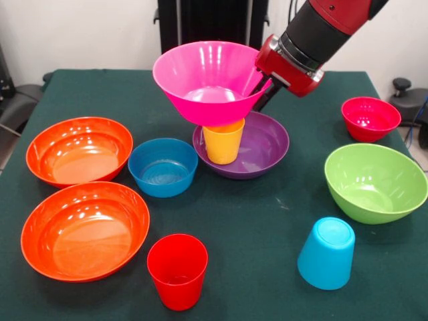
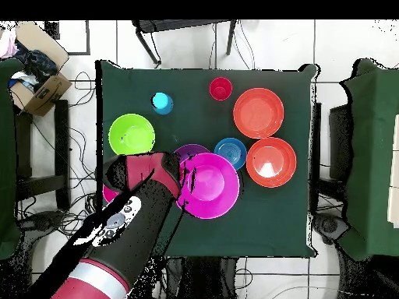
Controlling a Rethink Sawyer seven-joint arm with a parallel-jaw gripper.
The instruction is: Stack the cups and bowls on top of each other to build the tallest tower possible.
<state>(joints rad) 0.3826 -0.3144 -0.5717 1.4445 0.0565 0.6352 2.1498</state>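
My gripper (image 1: 263, 91) is shut on the right rim of the large magenta bowl (image 1: 207, 77). That bowl sits on the yellow cup (image 1: 223, 142), which stands upright inside the wide purple bowl (image 1: 265, 146). From overhead the magenta bowl (image 2: 209, 185) hides the cup and most of the purple bowl (image 2: 187, 149). Two orange bowls (image 1: 79, 148) (image 1: 83, 229) and a small blue bowl (image 1: 162, 166) lie to the left. The red cup (image 1: 177, 269) stands upright in front. A light blue cup (image 1: 326, 253) stands upside down at the front right.
The lime green bowl (image 1: 374, 182) and the small crimson bowl (image 1: 370, 118) sit at the right side. A cardboard box (image 2: 35, 78) lies on the floor beyond the table's corner, and chairs stand around the table (image 2: 195, 70).
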